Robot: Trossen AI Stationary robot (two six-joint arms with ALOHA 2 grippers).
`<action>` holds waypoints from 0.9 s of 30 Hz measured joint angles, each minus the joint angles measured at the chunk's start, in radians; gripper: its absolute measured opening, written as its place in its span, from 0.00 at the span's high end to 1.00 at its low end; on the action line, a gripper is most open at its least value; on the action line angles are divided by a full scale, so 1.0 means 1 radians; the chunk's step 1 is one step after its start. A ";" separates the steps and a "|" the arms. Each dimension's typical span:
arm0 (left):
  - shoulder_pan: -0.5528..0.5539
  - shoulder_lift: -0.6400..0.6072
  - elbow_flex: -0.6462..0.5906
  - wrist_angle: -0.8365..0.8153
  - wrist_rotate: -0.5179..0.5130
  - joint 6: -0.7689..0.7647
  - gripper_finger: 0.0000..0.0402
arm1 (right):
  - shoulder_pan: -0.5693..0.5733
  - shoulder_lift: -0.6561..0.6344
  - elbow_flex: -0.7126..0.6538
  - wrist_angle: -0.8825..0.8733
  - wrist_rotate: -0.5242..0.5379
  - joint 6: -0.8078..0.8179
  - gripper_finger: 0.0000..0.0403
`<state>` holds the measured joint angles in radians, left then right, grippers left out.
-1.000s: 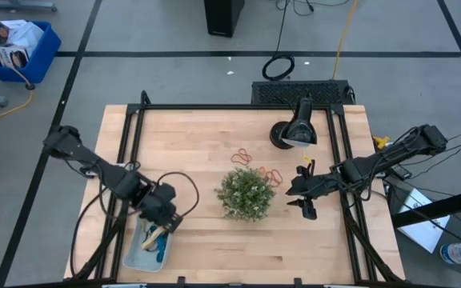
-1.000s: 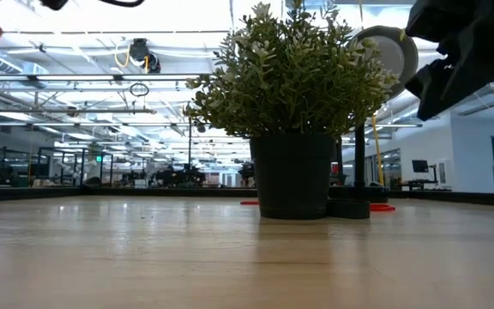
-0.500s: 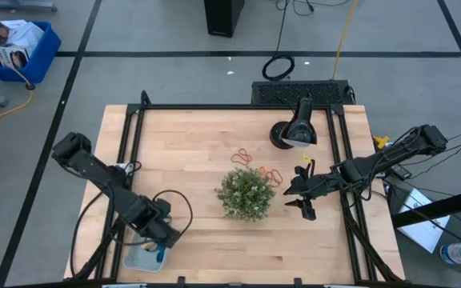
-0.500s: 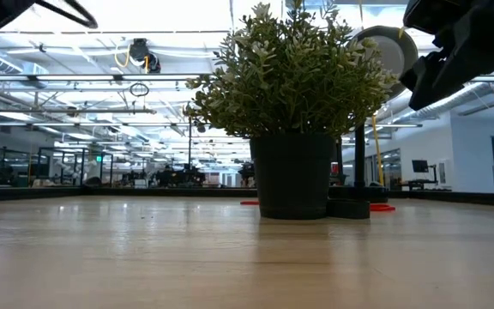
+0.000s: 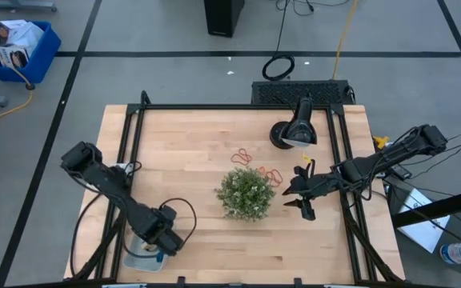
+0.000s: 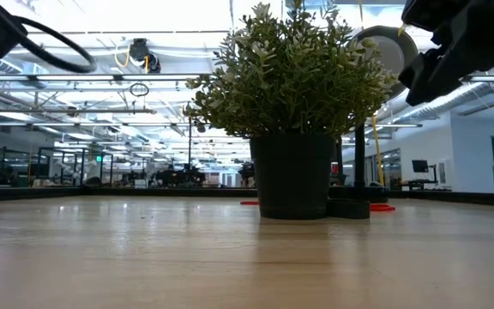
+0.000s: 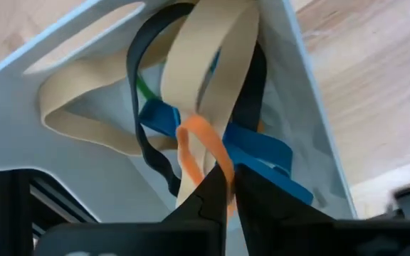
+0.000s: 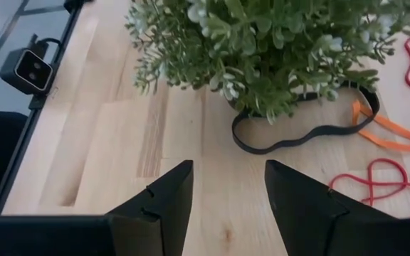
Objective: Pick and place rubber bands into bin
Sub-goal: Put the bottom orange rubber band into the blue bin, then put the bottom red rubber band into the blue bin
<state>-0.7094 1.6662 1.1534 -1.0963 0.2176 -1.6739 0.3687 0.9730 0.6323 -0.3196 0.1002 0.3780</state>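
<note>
Left gripper (image 7: 225, 186) has dropped into the bin (image 7: 301, 107), tips just parting on the orange band (image 7: 203, 146), so release looks underway; right gripper (image 8: 228, 186) open by plant (image 8: 262, 43).

Pale blue bin (image 7: 62, 163), tan, blue, orange rubber bands (image 7: 205, 107), green plant (image 5: 246, 193)

The plant (image 5: 246, 192) is standing at the middle of the table (image 5: 198, 152), with loose rubber bands (image 5: 244, 156) lying just behind it and to its right. The lamp (image 5: 293, 130) is sitting farther back on the right. The bin (image 5: 138, 258) is resting at the near left corner, holding a tangle of bands (image 7: 205, 135).
</note>
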 joint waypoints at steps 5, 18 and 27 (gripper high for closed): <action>0.007 0.012 0.000 0.000 0.000 0.002 0.82 | 0.000 0.000 0.000 0.009 0.000 -0.004 0.58; 0.008 -0.022 0.000 -0.014 0.042 0.040 0.63 | 0.000 0.000 0.000 0.008 0.000 -0.001 0.58; 0.008 -0.168 0.000 -0.015 0.017 0.018 0.63 | 0.000 0.000 0.000 -0.001 0.000 -0.001 0.58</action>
<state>-0.7010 1.4986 1.1530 -1.1114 0.2348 -1.6554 0.3683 0.9733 0.6323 -0.3202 0.1002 0.3769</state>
